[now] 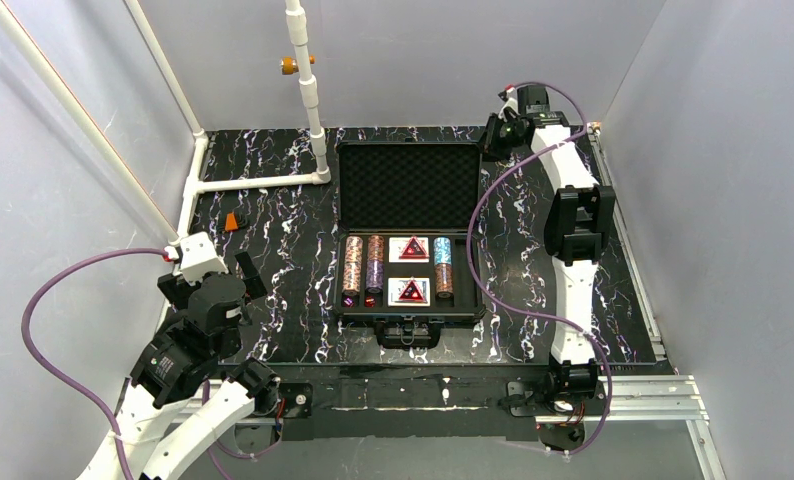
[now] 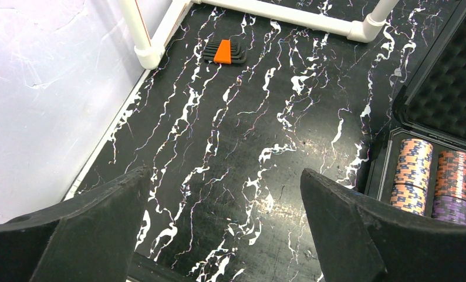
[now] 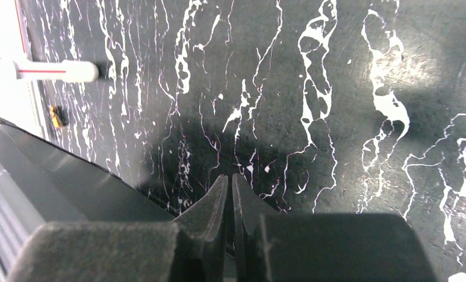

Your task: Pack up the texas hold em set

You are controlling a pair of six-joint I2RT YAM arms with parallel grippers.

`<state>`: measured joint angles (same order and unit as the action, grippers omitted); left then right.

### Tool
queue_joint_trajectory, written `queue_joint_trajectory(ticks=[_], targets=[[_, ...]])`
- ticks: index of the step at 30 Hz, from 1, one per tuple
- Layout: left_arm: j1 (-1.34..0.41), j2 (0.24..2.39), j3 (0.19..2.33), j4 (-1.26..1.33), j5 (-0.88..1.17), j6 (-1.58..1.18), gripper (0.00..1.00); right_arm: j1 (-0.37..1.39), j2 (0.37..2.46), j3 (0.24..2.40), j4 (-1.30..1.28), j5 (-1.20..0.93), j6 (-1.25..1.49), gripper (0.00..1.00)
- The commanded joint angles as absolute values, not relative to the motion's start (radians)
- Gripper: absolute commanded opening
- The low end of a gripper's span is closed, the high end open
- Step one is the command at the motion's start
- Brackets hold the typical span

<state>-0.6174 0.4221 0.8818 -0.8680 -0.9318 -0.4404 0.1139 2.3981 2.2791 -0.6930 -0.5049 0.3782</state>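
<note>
left claw [image 2: 223, 179] spread wide, right claw [image 3: 229, 183] pinched together

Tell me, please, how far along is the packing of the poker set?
Done: chip stacks and two card decks sit in the tray of the open case. In hand: nothing; the right gripper, shut and empty, is beside the lid; the left gripper hangs open. Left: closing the lid.
</note>
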Motion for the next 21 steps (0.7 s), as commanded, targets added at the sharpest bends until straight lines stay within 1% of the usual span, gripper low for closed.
queue_joint_trajectory(ticks=[1,6,12,21], targets=[[-0.622,0.421,0.896,-0.864,-0.954,-0.439,0.98,0.135,2.323,2.211,-0.64,-0.647,0.353,0.14],[-0.622,0.418,0.895,-0.865,-0.953,-0.439,1.0,0.137,2.265,2.172,-0.619,-0.722,0.353,0.14],[-0.622,0.412,0.895,-0.865,-0.948,-0.439,0.99,0.138,2.177,2.066,-0.549,-0.797,0.361,0.14],[-0.622,0.408,0.896,-0.864,-0.944,-0.439,0.99,0.14,2.083,1.993,-0.555,-0.82,0.367,0.14]])
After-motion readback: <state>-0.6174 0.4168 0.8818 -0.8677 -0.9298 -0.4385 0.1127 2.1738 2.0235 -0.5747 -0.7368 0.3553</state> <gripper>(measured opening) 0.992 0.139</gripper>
